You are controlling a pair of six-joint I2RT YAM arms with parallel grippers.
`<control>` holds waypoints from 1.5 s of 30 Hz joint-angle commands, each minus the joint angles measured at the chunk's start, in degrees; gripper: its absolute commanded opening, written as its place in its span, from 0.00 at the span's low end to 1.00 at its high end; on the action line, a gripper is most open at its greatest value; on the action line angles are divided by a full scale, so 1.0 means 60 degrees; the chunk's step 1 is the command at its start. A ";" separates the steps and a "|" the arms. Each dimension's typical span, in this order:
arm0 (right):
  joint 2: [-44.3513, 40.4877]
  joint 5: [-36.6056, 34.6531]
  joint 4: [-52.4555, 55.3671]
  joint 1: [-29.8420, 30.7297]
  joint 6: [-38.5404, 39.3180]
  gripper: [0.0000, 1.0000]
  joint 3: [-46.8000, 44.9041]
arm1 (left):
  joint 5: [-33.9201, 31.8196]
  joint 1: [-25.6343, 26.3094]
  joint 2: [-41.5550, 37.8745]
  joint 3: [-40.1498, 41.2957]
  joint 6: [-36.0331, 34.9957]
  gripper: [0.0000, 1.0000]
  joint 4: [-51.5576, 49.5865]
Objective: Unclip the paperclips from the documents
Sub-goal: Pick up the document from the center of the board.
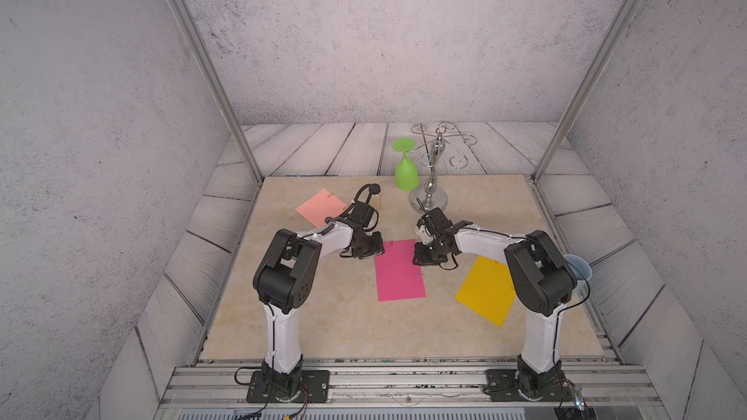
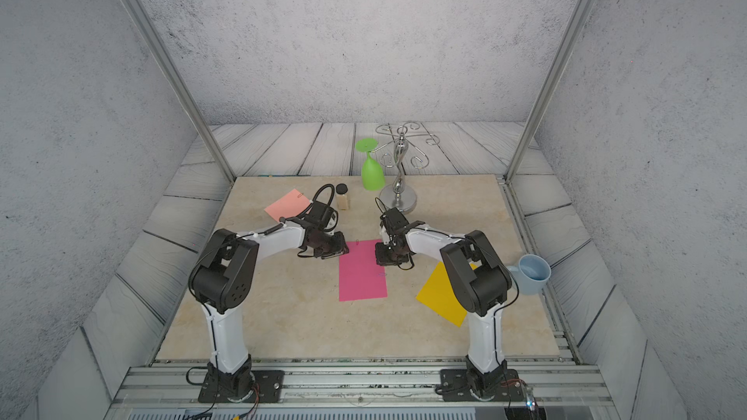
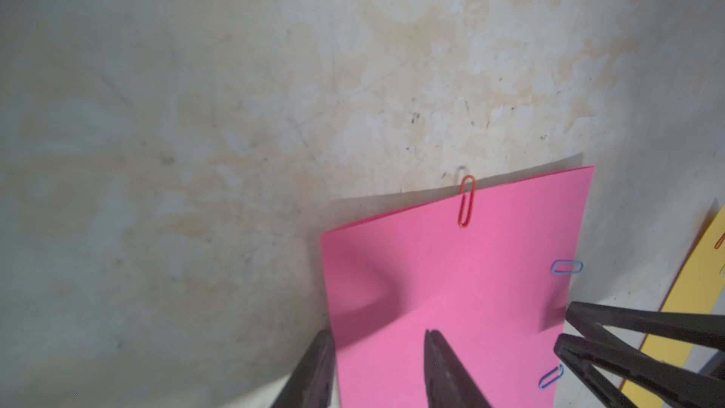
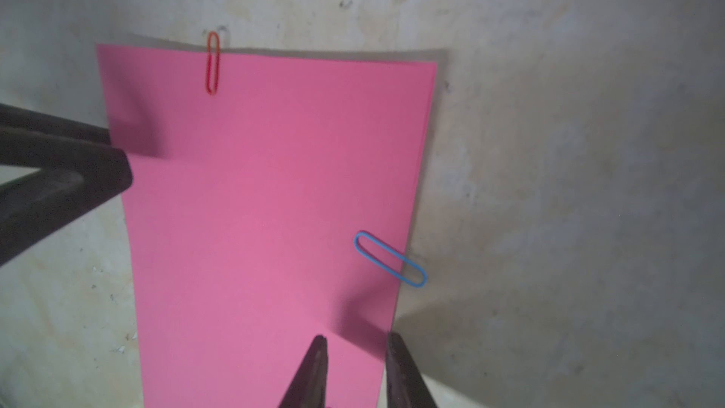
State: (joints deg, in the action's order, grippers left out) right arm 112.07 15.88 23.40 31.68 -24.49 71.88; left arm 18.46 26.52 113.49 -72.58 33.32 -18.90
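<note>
Mostly cannot make out the clips from above, so going by the wrist views: can count three on the magenta paper sheet (image 1: 400, 280) in the middle of the beige marbled bench (image 1: 323, 317) — a red wire paperclip (image 3: 467, 201) on its far edge, a blue wire paperclip (image 4: 390, 259) slanted across its right edge, and a second blue paperclip (image 3: 551, 376) further along that same edge, out of frame for the right wrist. Can find only the red one and a single blue one as specks in both top views; cannot find the other there, with the right hand (image 4: 357, 341) hanging over that stretch. Can see little of the other clips: tiny marks, colour unclear, on the salmon pink paper sheet (image 1: 317, 208) at far left, one corner behind the left arm (image 1: 283, 268); an orange clip (image 3: 720, 241) cut by the frame edge on the golden yellow paper sheet (image 1: 483, 296) at near right, partly behind the right arm (image 1: 537, 272). Left hand (image 3: 377, 333): wrist bent down, fingers moderately apart, astride the magenta sheet's left edge, gripping nothing. Right hand: likewise bent down, a narrower gap, astride the right edge between the two blue clips, holding nothing. Cannot tell whether any fingertip touches the paper
</note>
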 commanded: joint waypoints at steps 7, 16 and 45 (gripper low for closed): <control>0.0727 0.0289 0.0423 -0.0015 -0.0074 0.29 0.0060 | -0.0104 0.0032 0.0509 -0.0060 0.0151 0.41 -0.0220; 0.0895 0.0611 0.0498 -0.0008 -0.0027 0.30 0.0162 | 0.0114 0.0029 0.0615 0.0009 0.0334 0.40 -0.0030; 0.0820 0.0856 0.0579 -0.0021 -0.0024 0.43 0.0002 | 0.0475 -0.0464 -0.0349 0.0864 0.0586 0.46 0.0579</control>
State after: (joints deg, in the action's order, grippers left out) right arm 113.67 21.54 22.87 31.35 -24.64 73.60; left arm 22.35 24.53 112.51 -68.93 36.34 -12.03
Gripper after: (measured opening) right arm 0.424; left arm 0.454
